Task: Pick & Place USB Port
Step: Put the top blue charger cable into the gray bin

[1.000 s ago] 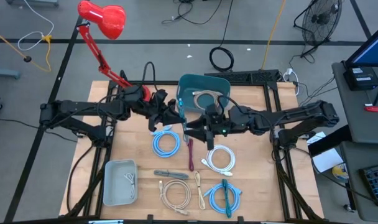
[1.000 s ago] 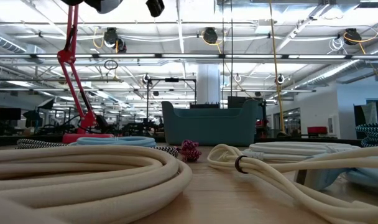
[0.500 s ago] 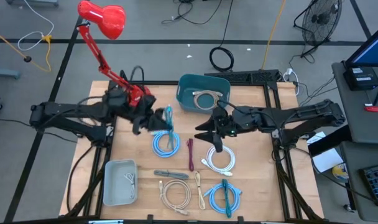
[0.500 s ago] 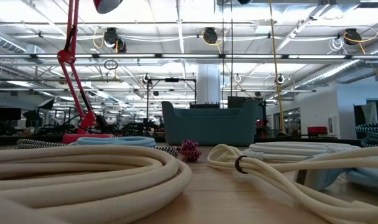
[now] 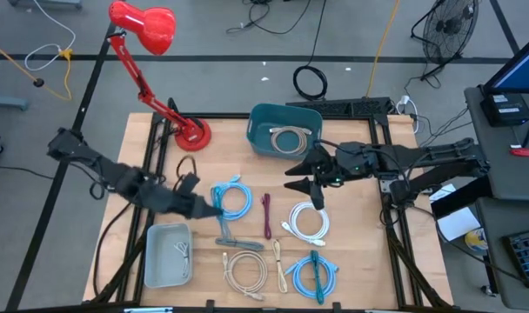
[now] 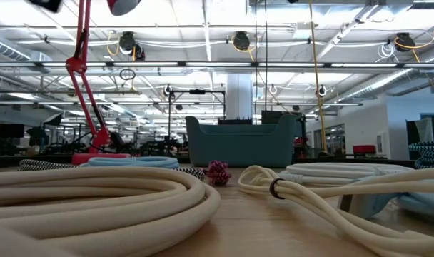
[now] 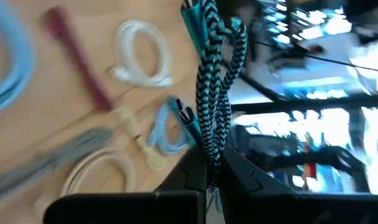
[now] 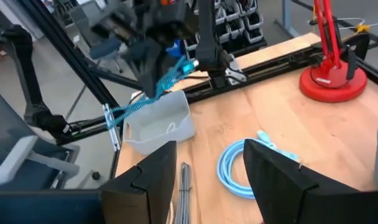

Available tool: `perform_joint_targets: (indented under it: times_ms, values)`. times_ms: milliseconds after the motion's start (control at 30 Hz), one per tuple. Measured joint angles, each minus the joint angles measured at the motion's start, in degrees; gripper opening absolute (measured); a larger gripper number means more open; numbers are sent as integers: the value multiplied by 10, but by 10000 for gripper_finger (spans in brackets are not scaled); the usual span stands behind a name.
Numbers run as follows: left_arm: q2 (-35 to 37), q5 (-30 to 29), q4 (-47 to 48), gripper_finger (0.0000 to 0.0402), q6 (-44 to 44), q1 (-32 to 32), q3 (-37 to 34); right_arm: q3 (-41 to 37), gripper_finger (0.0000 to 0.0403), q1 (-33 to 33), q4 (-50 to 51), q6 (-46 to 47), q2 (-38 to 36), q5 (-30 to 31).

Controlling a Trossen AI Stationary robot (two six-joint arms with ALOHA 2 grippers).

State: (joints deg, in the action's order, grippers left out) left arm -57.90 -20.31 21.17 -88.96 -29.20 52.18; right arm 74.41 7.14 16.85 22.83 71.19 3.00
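My left gripper [image 5: 204, 206] is over the table's left half, just beyond the grey tray [image 5: 167, 254], and is shut on a teal-and-black braided cable [image 7: 217, 81]. The right wrist view shows that cable [image 8: 142, 93] hanging above the tray [image 8: 158, 124]. My right gripper [image 5: 303, 183] hovers open near the teal bin [image 5: 284, 130], with nothing between its fingers [image 8: 148, 177]. A pale coiled cable lies inside the bin. My left gripper pinches one end of the folded braided bundle [image 7: 211, 158] between its two fingers, several strands together. The rest of the cable reaches out past the fingertips and hangs slanting down, clear of the table and of the tray.
Loose cables lie across the table's middle: a light blue coil [image 5: 232, 198], a maroon cable [image 5: 267, 216], a white coil [image 5: 308, 222], a beige coil [image 5: 245, 269], a blue-teal coil [image 5: 315, 274] and a grey cable [image 5: 238, 243]. A red lamp's base [image 5: 192, 135] stands at the far left.
My left gripper has swung from beside the bin toward the table's left and near edge, to just beyond the grey tray. Its wrist rolled on the way, and it carried the braided cable clear of the table. My right gripper has drawn back a little toward the right edge, still open.
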Motion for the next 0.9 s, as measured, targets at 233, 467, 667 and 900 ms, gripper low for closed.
perform_joint_targets:
  times_ms: [233,467,667,900]
  values:
    - [-52,-38,73,13,-227,-125,0,0,178,1,20,-15,-1,-2]
    - [-91,13,136,13,-401,-213,0,0,178,1,57,-24,-2,-3]
    - [-103,109,196,13,-452,-239,0,0,178,1,59,-27,-2,-3]
    - [-103,160,296,13,-456,-239,0,0,178,9,58,-22,-2,-2]
